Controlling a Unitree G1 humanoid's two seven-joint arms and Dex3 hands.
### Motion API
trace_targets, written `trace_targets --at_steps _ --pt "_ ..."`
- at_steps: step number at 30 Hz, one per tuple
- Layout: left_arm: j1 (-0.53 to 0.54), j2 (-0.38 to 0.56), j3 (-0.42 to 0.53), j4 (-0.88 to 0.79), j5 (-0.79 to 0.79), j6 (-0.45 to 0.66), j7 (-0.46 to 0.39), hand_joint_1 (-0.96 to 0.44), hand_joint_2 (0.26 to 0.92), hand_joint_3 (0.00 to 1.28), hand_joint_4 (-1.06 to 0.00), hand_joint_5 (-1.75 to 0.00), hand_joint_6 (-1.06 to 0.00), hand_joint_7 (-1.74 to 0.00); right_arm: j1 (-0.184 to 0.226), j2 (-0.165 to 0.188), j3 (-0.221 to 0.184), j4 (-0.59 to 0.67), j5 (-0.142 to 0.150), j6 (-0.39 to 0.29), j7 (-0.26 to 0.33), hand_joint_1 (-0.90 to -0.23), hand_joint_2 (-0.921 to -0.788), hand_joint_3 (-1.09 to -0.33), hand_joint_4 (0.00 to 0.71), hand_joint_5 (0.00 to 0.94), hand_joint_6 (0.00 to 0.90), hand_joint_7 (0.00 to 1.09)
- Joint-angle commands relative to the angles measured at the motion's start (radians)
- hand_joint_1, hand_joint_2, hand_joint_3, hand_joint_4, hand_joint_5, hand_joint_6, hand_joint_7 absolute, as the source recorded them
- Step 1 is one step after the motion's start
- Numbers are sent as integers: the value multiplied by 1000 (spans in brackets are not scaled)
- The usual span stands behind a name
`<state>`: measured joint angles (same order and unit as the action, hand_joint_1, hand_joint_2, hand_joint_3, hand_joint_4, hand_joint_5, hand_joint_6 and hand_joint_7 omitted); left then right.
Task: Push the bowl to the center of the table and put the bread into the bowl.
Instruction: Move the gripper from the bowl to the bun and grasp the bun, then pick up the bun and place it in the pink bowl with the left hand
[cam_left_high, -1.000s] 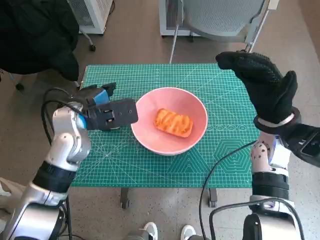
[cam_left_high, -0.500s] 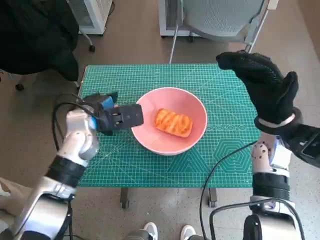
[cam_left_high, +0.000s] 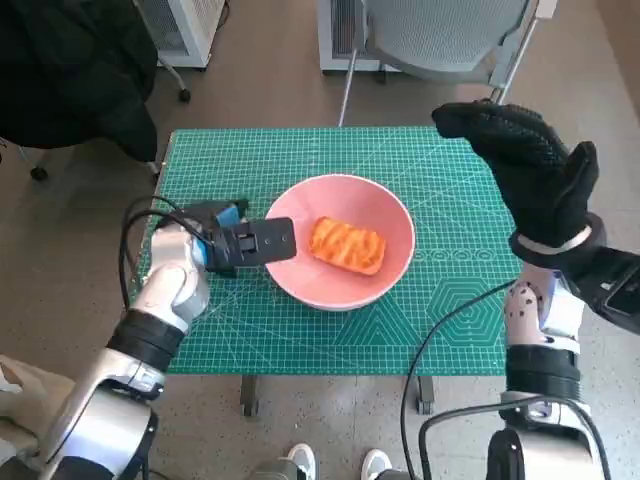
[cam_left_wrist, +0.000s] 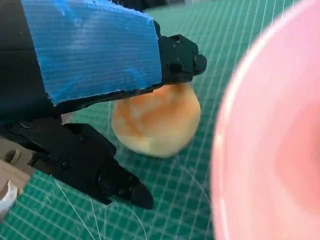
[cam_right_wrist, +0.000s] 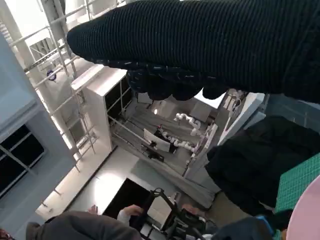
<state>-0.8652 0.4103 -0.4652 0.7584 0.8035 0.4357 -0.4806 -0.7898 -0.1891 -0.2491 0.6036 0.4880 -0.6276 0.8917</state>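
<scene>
The pink bowl (cam_left_high: 300, 290) stands near the middle of the green mat with an orange-glazed bread (cam_left_high: 346, 246) lying in it. My left hand (cam_left_high: 240, 242) lies low at the bowl's left rim, fingertips just clear of it. In the left wrist view the blue-taped left hand (cam_left_wrist: 90, 50) has its black fingers (cam_left_wrist: 95, 170) spread around a round golden bun (cam_left_wrist: 157, 122) that lies on the mat beside the bowl's rim (cam_left_wrist: 270, 140). The head view hides that bun under the hand. My gloved right hand (cam_left_high: 530, 170) is raised above the table's right side, holding nothing; the glove (cam_right_wrist: 210, 45) shows in the right wrist view.
A green cutting mat (cam_left_high: 450, 300) covers the small table. A grey chair (cam_left_high: 440, 35) stands behind it and a black jacket (cam_left_high: 70, 70) lies at the far left. Shoes (cam_left_high: 335, 465) show below the front edge. A person (cam_right_wrist: 75, 225) appears in the right wrist view.
My left hand has come down beside the bowl's left rim. The bowl, bread and right hand stay put.
</scene>
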Motion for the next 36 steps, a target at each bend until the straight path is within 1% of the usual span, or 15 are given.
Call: trace_targets --at_steps 1,2,3,4,5,8,11,14,17,20,22,24,28,33,36 --pt "-31 -16 -15 69 -12 -3 13 313 852 225 -553 -1190 -531 -105 24 -3 5 1 -5 11 -2 -690 -921 -1009 449 3 398 199" --pt "-35 -18 -18 82 -11 -5 19 201 877 180 -530 -1298 -623 -377 24 -3 5 -1 -5 12 -2 -691 -921 -1009 449 3 398 199" --pt "-35 -15 -20 82 -10 -6 20 130 893 155 -511 -1372 -675 -558 25 -4 6 -3 -4 14 -2 -691 -921 -1008 449 3 398 200" --pt "-35 -14 -21 81 -11 -7 19 105 897 146 -518 -1324 -685 -697 25 -4 6 -5 -4 15 -2 -691 -921 -1008 449 3 397 200" --pt "-34 -9 -22 73 -11 -5 15 68 902 134 -529 -1255 -697 -898 26 -4 6 -7 -4 17 -2 -691 -921 -1008 449 3 397 201" --pt "-35 2 -24 52 -11 0 1 25 913 119 -546 -1158 -695 -1164 26 -4 6 -10 -3 20 -2 -693 -921 -1008 449 2 397 202" --pt "-35 27 -16 -9 -10 16 -26 10 918 116 -539 -1143 -695 -1244 27 -5 5 -11 -2 24 -1 -695 -921 -1006 451 3 396 203" --pt "-33 49 -2 -80 -10 46 -56 5 919 116 -534 -1145 -696 -1261 26 -6 4 -9 0 26 2 -697 -921 -1004 452 4 395 205" --pt "-28 81 18 -185 -8 86 -97 3 917 127 -537 -1138 -677 -1292 26 -5 3 -8 1 26 3 -700 -921 -1002 453 4 394 206" --pt "-14 110 41 -283 -8 119 -129 2 919 109 -589 -1095 -652 -1311 24 -5 3 -7 1 28 3 -700 -921 -1001 454 4 394 207" --pt "0 130 58 -351 -10 135 -146 2 920 90 -651 -1055 -628 -1313 23 -5 3 -6 1 28 3 -700 -921 -1001 454 4 393 208" --pt "15 147 73 -410 -10 147 -155 2 920 76 -689 -1029 -617 -1310 23 -4 3 -6 2 29 3 -700 -921 -1001 455 4 392 209" --pt "45 180 113 -523 -17 156 -162 2 920 62 -728 -1007 -608 -1300 24 -2 4 -10 2 31 1 -698 -921 -1001 455 4 391 212" --pt "78 211 151 -646 -17 162 -161 2 919 60 -722 -1008 -624 -1289 22 0 4 -5 3 30 4 -697 -921 -1001 458 5 390 214" --pt "97 222 169 -711 -19 162 -159 2 914 62 -715 -1052 -640 -1238 19 1 3 -1 5 29 6 -696 -921 -1000 462 6 389 215"
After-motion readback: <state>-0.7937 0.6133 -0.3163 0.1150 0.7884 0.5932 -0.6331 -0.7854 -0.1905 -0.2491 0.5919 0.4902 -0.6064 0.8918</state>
